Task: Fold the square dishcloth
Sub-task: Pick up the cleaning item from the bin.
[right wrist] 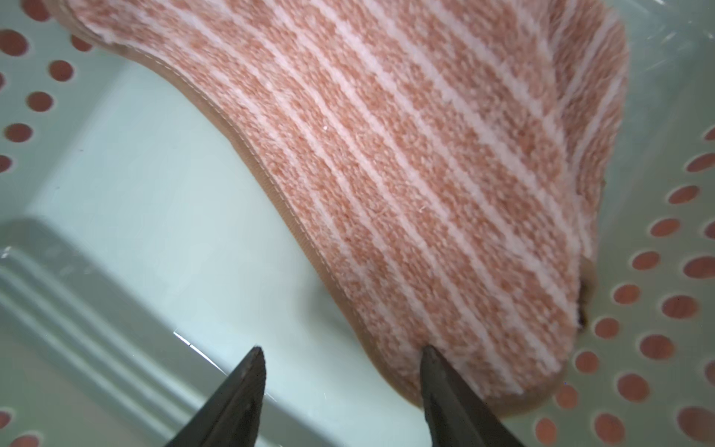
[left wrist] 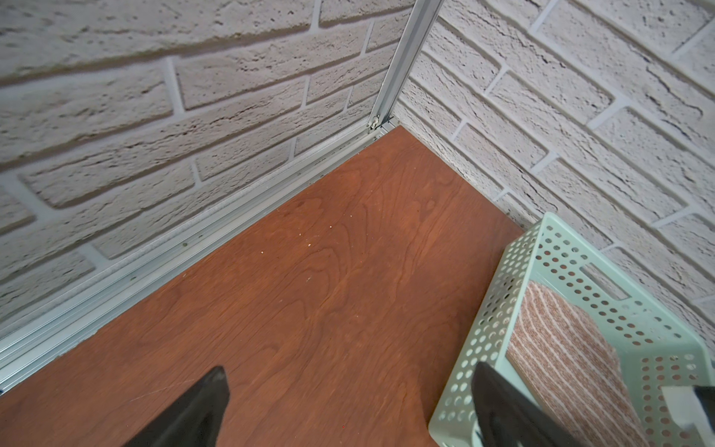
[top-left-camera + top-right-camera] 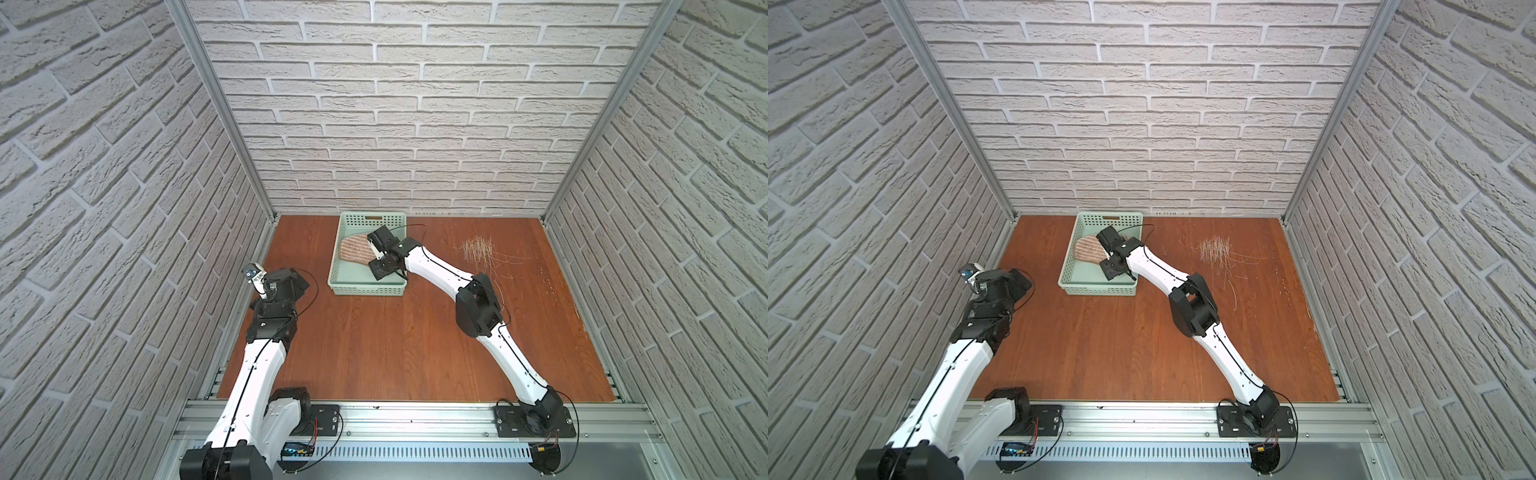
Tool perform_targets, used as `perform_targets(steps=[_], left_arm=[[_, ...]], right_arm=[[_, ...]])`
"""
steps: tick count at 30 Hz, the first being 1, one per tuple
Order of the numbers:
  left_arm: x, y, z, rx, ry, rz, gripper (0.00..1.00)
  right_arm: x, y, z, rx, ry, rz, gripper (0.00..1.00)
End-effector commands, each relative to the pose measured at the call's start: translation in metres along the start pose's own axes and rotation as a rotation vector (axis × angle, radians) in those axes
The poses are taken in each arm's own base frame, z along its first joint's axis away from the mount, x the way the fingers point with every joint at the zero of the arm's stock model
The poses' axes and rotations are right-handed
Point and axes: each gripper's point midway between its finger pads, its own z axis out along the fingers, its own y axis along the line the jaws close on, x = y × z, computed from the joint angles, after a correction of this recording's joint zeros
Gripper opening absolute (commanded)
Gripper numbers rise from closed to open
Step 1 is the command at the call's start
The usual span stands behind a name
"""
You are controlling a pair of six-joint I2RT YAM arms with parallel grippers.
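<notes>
Right wrist view: right end effector (image 1: 340, 354) is down inside the mint-green basket (image 1: 96, 174), jaws partly apart, nothing clamped. One fingertip (image 1: 437, 371) touches the square dishcloth (image 1: 425, 174) just inside its brown hem. The opposite fingertip is over bare basket floor, so the hem edge lies between them. In both top views the dishcloth lies rumpled in the basket's far half, and the basket stands on the wooden surface (image 3: 395, 340) near the back wall. Left end effector (image 2: 348, 369): jaws wide apart, empty, over bare surface just beside the basket. Pale strands (image 3: 478, 249) lie well apart from the basket, on the right arm's side.
</notes>
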Motion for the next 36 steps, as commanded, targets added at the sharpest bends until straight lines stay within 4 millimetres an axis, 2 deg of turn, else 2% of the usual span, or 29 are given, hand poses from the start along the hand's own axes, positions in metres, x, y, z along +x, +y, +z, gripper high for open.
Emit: perform_targets(steps=[1, 6, 9, 12, 14, 17, 20, 25, 28, 31, 36], left_arm=[[0.002, -0.002, 0.001, 0.019, 0.006, 0.006, 0.98], [0.002, -0.007, 0.001, 0.045, 0.014, 0.007, 0.98], [0.002, -0.007, 0.001, 0.044, 0.014, 0.006, 0.98], [0.002, -0.006, 0.001, 0.039, 0.015, 0.007, 0.98], [0.002, -0.006, 0.001, 0.036, 0.019, 0.009, 0.98], [0.000, -0.006, 0.000, 0.033, 0.017, 0.007, 0.98], [-0.003, -0.007, -0.003, 0.038, 0.013, 0.003, 0.98], [-0.010, -0.010, -0.012, 0.060, 0.001, 0.004, 0.98], [-0.015, -0.018, -0.019, 0.100, 0.005, 0.028, 0.98], [-0.024, -0.028, -0.028, 0.135, 0.018, 0.053, 0.98], [-0.033, -0.050, -0.043, 0.226, 0.070, 0.083, 0.98]], right_arm=[[-0.004, -0.005, -0.001, 0.049, -0.006, -0.027, 0.65], [0.002, -0.012, 0.018, 0.094, 0.001, -0.044, 0.63], [0.007, -0.011, 0.032, 0.093, 0.014, -0.062, 0.56], [0.010, -0.007, 0.040, 0.071, 0.028, -0.071, 0.37], [0.007, -0.003, 0.040, 0.052, 0.021, -0.069, 0.21], [-0.007, 0.003, 0.029, 0.016, -0.020, -0.071, 0.04], [-0.037, 0.010, -0.004, -0.025, -0.107, -0.072, 0.03], [-0.090, 0.021, -0.081, -0.109, -0.277, -0.076, 0.03], [-0.113, 0.020, -0.126, -0.122, -0.363, -0.069, 0.04], [-0.128, 0.016, -0.168, -0.123, -0.432, -0.067, 0.03], [-0.135, 0.001, -0.226, -0.070, -0.485, -0.062, 0.04]])
